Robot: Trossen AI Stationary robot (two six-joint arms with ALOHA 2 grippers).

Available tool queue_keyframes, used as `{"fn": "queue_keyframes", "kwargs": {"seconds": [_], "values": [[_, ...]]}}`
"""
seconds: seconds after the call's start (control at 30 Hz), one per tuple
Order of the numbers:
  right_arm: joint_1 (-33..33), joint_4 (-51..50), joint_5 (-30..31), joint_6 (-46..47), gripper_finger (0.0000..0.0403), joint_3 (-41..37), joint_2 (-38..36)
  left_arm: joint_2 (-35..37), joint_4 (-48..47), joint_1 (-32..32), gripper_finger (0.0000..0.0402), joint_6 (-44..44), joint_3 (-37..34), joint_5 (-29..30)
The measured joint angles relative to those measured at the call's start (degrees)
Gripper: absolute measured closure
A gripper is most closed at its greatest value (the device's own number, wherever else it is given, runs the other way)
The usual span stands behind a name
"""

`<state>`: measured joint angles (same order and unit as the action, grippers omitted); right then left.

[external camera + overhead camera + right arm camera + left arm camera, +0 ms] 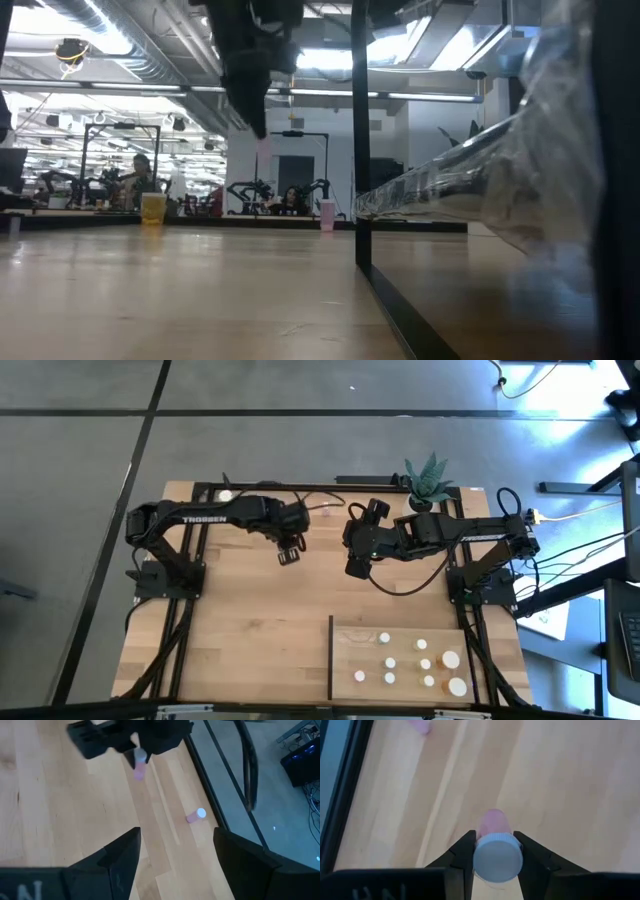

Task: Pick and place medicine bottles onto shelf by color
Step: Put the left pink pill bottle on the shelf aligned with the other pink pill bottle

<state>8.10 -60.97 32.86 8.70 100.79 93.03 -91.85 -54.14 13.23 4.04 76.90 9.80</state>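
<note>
Pink bottle (495,850) between left fingers (462,855)

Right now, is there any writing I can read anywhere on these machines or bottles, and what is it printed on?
"TROSSEN": white letters along the left arm, seen from above.
Partial white letters on the housing of the left gripper, cut off by the picture's edge: not readable.
Partial white letters on the housing of the right gripper, also cut off: not readable.
The pink bottle in the left gripper shows no label.

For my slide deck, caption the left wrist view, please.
Left gripper clamps a white-capped pink medicine bottle above the plank tabletop.
</note>
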Motion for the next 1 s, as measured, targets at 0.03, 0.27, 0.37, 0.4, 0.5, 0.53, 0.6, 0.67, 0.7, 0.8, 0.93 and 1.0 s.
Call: {"fn": "queue_keyframes", "kwargs": {"seconds": [0.03, 0.27, 0.37, 0.4, 0.5, 0.53, 0.6, 0.67, 0.7, 0.8, 0.93, 1.0], "values": [[0.00, 0.00, 0.00, -0.01, 0.0151, 0.00, 0.00, -0.20, 0.14, -0.93, 0.0299, 0.03, 0.50, 0.00], [1.37, -0.92, -16.39, -0.13, 0.0151, -0.02, -0.48, -3.43, 1.24, -4.75, 0.0299, -0.07, 2.18, -0.08], [3.08, -0.86, -20.98, -0.01, 0.0151, -0.02, -0.94, -6.55, 1.42, -5.43, 0.0299, -2.10, 3.17, -1.67], [3.83, -0.81, -20.96, -0.04, 0.0151, -0.02, -0.96, -7.65, 1.33, -5.59, 0.0299, -2.99, 3.47, -1.98], [5.78, -0.92, -20.56, -0.34, 0.0151, -0.02, -1.04, -11.04, 1.57, -6.02, 0.0299, -4.66, 5.35, -2.14], [6.26, -0.96, -20.54, -0.32, 0.0151, -0.02, -1.13, -12.07, 1.52, -6.19, 0.0299, -5.55, 6.16, -2.18], [7.06, -0.96, -20.57, -0.43, 0.0151, -0.02, -1.22, -14.05, 1.54, -6.49, 0.0299, -7.07, 8.06, -2.47], [7.49, -1.06, -20.56, -0.90, 0.0151, -0.02, -1.22, -16.02, 1.59, -6.56, 0.0299, -8.35, 10.03, -4.10], [7.52, -1.09, -20.52, -1.18, 0.0151, -0.02, -1.22, -16.90, 1.56, -6.59, 0.0299, -8.98, 11.04, -4.88], [7.50, -1.09, -20.48, -1.40, 0.0151, -0.02, -1.22, -19.51, 1.77, -7.08, 0.0299, -10.83, 13.87, -5.92], [7.52, -1.09, -20.48, -0.23, 0.0151, -0.02, -1.22, -23.32, 1.93, -7.69, 0.0299, -13.30, 16.77, -5.96], [7.52, -1.09, -20.48, -0.21, 0.0151, -0.02, -1.22, -24.62, 2.03, -7.83, 0.0299, -14.02, 17.18, -6.00]]}}
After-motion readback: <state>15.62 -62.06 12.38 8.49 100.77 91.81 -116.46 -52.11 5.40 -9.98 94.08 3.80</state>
